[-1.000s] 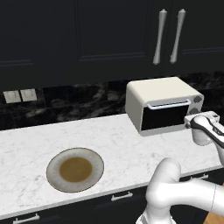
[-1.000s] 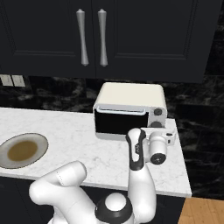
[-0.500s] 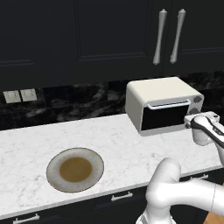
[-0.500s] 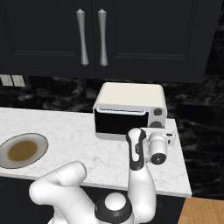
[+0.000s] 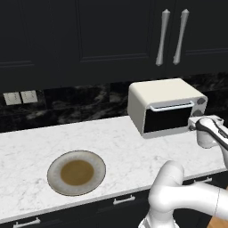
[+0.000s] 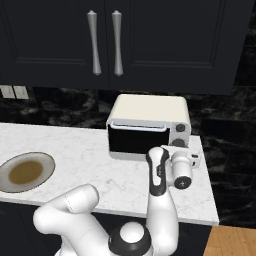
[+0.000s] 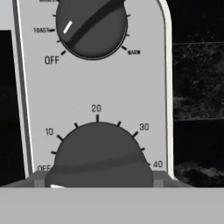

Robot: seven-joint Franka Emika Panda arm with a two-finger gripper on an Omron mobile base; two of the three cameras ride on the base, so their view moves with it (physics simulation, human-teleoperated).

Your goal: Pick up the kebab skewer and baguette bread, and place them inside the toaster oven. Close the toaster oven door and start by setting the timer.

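The cream-white toaster oven [image 5: 164, 94] [image 6: 150, 107] stands at the back of the counter. Its toaster oven door [image 5: 171, 119] [image 6: 137, 141] is shut, with the bar handle along the top edge. My gripper [image 5: 193, 124] [image 7: 99, 181] is at the oven's right-hand control panel. In the hand view the timer knob [image 7: 98, 151] sits between the two fingertips [image 7: 40, 179], which touch its sides, and its white mark points near OFF. The mode knob [image 7: 89, 24] above it points near TOAST. The kebab skewer and the baguette bread are out of view.
A round plate [image 5: 53, 178] [image 6: 47, 162] with a brown centre lies on the white marble counter [image 5: 26, 147], left of the oven. Dark cabinets with two silver handles [image 5: 171, 38] hang above. The counter ends just right of the oven [image 6: 212, 210].
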